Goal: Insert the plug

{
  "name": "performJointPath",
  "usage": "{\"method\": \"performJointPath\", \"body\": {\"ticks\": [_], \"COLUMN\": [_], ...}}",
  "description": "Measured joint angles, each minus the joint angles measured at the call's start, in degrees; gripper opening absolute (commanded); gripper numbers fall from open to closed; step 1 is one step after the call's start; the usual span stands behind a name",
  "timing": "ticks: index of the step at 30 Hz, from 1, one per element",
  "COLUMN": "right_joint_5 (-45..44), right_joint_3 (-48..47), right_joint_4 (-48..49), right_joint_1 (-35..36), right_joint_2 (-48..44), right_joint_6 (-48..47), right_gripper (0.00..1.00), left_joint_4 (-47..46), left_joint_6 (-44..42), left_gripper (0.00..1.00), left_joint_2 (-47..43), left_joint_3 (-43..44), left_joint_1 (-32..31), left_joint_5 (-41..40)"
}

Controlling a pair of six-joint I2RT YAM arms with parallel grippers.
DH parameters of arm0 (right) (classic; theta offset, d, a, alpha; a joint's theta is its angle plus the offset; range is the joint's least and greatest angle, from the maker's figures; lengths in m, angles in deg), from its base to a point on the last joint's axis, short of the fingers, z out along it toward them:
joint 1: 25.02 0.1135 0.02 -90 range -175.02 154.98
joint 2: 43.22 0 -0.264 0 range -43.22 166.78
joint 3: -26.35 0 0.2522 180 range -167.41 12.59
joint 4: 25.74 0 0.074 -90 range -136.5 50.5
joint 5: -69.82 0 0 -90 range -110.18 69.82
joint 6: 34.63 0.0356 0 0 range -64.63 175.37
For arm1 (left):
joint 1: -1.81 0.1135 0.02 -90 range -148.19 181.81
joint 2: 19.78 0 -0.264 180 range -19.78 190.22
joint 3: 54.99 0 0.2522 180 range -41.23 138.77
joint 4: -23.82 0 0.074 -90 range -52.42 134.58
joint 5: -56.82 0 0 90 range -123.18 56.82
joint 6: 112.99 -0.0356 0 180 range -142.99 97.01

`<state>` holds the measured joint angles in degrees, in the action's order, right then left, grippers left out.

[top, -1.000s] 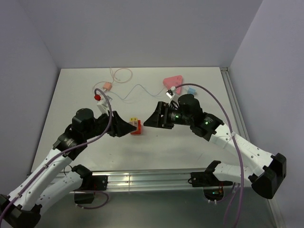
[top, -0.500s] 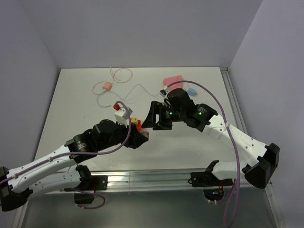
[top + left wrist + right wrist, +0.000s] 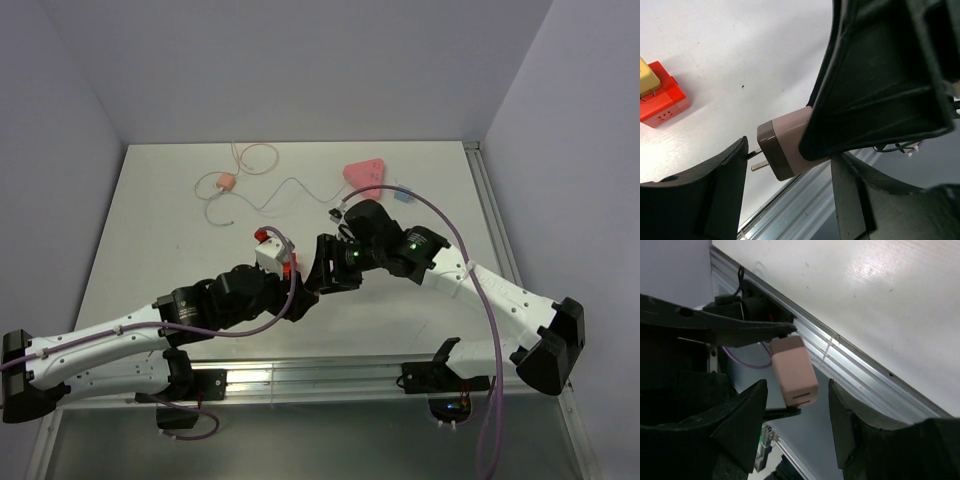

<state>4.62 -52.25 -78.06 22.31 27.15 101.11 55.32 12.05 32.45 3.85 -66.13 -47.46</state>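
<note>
Left gripper [image 3: 790, 157] is pinching a pink-beige boxy plastic adapter [image 3: 792, 367] with a brown face and two metal prongs. It is held off the white table [image 3: 150, 220], prong end toward one finger. Contact at the other end is hidden in the left wrist view by a right gripper finger.

Right gripper [image 3: 796, 385] has come in around the same adapter. Its fingers are spread on either side with a gap showing on both sides, not touching.

Half a second ago the right gripper sat further back, apart from the left one. Now the two meet nose to nose at centre, on the near half of the table. A second ago both flanked the orange-red plastic block [image 3: 662, 102]. The block is in about the same spot, now just beside the grippers on the far-left side and partly hidden from above by the left wrist.

The tiny light-blue boxy plastic plug [image 3: 403, 196] lies on the table at far right, just beside the near-right corner of the pink triangular plastic socket strip [image 3: 365, 172]. It is well apart from both grippers and in the same place as before. The strip shows more fully now that the right arm has pulled nearer.
</note>
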Motion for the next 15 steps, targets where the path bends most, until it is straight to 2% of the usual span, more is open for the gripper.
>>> {"method": "performJointPath", "body": {"ticks": [5,8,9,10,11,13,15], "right_joint_5": [0.63,1.68,1.90,2.25,2.32,2.08,0.15], "right_joint_3": [2.23,2.40,2.45,2.56,2.56,2.56,2.60], "right_joint_4": [1.05,2.56,2.73,3.04,3.15,3.96,4.07], "right_joint_1": [0.44,0.59,0.59,0.59,0.59,0.72,0.90], "right_joint_2": [0.00,0.11,0.15,0.17,0.20,0.20,0.22], "right_joint_6": [0.52,0.31,-0.26,-1.03,-1.51,-1.75,-1.66], "right_gripper": [0.50,0.18,0.00,0.00,0.00,0.00,0.00], "left_joint_4": [-0.31,0.13,0.33,0.61,0.98,1.14,1.05], "left_joint_6": [-0.55,-0.96,-0.94,-0.85,-0.61,-0.37,0.70], "left_gripper": [0.00,0.02,0.14,0.43,0.60,0.99,1.00], "left_joint_2": [-0.11,-0.17,-0.35,-0.55,-0.83,-1.09,-1.16], "left_joint_3": [0.00,0.00,0.00,0.00,0.00,0.00,-0.02], "left_joint_1": [-0.63,-0.74,-0.76,-0.76,-0.76,-0.76,-0.76], "left_joint_5": [-0.63,-0.59,-0.55,-0.52,-0.55,-1.44,-3.02]}}
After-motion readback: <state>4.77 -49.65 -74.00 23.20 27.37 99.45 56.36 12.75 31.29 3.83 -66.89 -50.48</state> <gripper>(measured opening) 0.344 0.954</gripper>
